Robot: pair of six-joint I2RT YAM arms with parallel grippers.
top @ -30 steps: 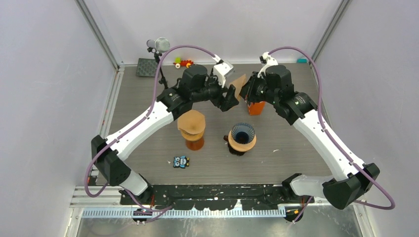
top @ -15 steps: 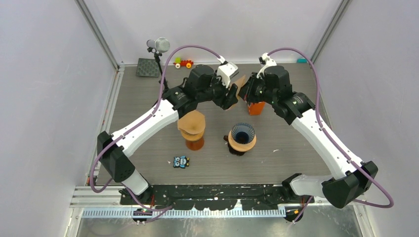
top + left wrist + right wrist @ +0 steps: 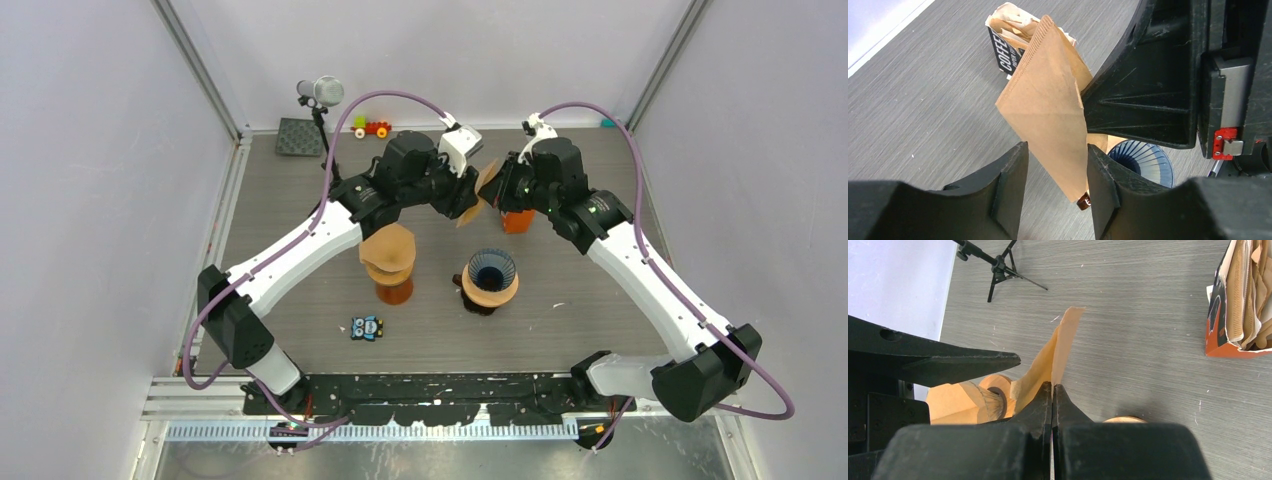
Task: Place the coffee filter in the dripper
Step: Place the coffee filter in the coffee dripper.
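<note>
From above I count two arms, one loose coffee filter [image 3: 488, 176], one dripper [image 3: 490, 272], one orange box [image 3: 517, 220] of spare filters and one amber jar [image 3: 388, 258] capped with brown paper. My left pincer [image 3: 468, 200] and right pincer [image 3: 503, 188] meet at the far middle of the table, with the filter in the air between them, farther off than the dripper. The box stands just right of the meeting point, partly under my right arm. One microphone stand [image 3: 322, 91] and one toy car [image 3: 371, 127] sit at the far edge.

Through my left wrist, the filter hangs point down between my two left fingers [image 3: 1008, 185]. They stand partly spread on either side of its lower part, and I cannot tell whether they press it. My right pincer's black bulk fills the right side and meets the filter's right edge. The dripper's blue ribbed mouth shows below, partly hidden.

Through my right wrist, my right fingers are pressed together, pinching the filter's edge. The sheet rises from their tips. One left finger reaches in from the left.
</note>
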